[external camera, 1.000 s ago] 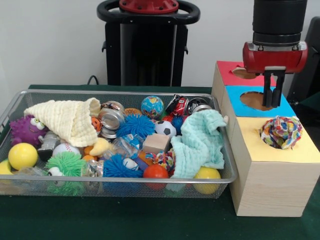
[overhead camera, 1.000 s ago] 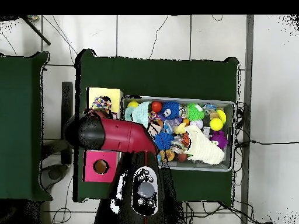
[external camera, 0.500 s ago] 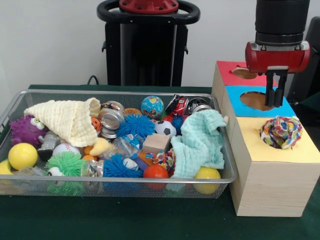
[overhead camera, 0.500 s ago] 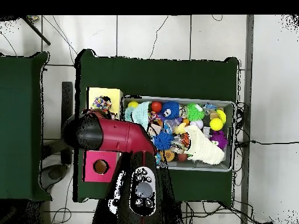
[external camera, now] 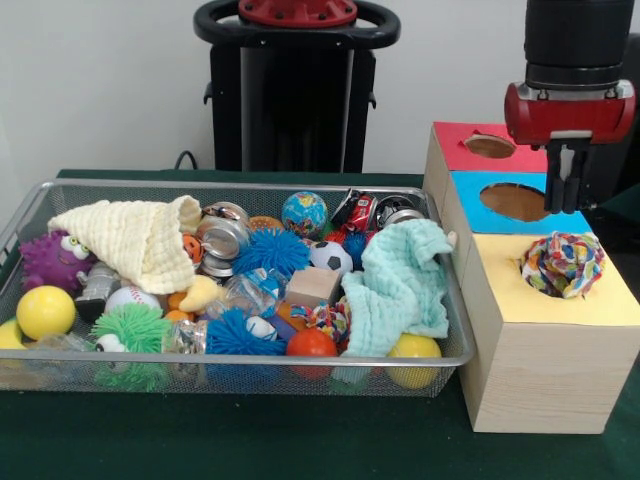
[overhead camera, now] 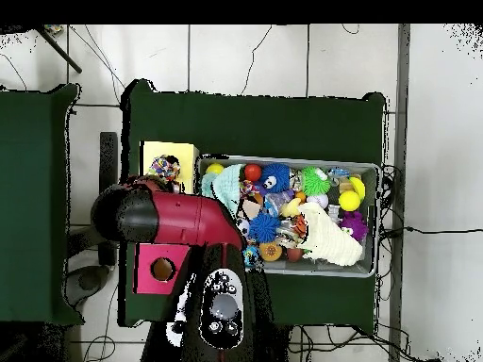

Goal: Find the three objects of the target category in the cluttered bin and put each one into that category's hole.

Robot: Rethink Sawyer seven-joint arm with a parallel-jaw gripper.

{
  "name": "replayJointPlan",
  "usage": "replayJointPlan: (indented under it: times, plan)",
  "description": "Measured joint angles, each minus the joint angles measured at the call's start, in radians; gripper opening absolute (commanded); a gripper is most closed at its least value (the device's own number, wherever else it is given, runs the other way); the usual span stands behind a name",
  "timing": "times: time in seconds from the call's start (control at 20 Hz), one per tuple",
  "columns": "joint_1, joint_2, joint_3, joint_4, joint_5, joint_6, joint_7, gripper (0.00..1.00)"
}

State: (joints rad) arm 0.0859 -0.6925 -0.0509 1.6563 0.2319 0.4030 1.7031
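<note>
Since a second ago the hand (external camera: 568,205) has been carried sideways, away from the wire mesh bin (external camera: 60,196); its fingers are held nearly together, gripping nothing. The multicoloured knotted rope ball (external camera: 563,264) is left perched in the yellow-topped hole (external camera: 535,285) of the wooden box, and could be knocked out rather than dropped through.

Blue hole (external camera: 514,201) partly behind gripper (external camera: 567,188); overhead, arm (overhead camera: 174,222) over blue section; jaws closed, empty.

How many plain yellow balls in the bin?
2 visible. One yellow ball sits at the bin's left end in the front view; the other lies at the front right corner under the mint cloth. More may be buried.
</note>
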Motion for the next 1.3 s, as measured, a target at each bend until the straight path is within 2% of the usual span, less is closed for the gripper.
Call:
replayJointPlan:
  times: [0.5,1.3]
  plan:
    - [0.017,0.007,-0.004,-0.017,0.000,-0.023,0.000,0.00]
    - [0.033,0.066,-0.046,-0.067,0.000,-0.033,0.000,0.00]
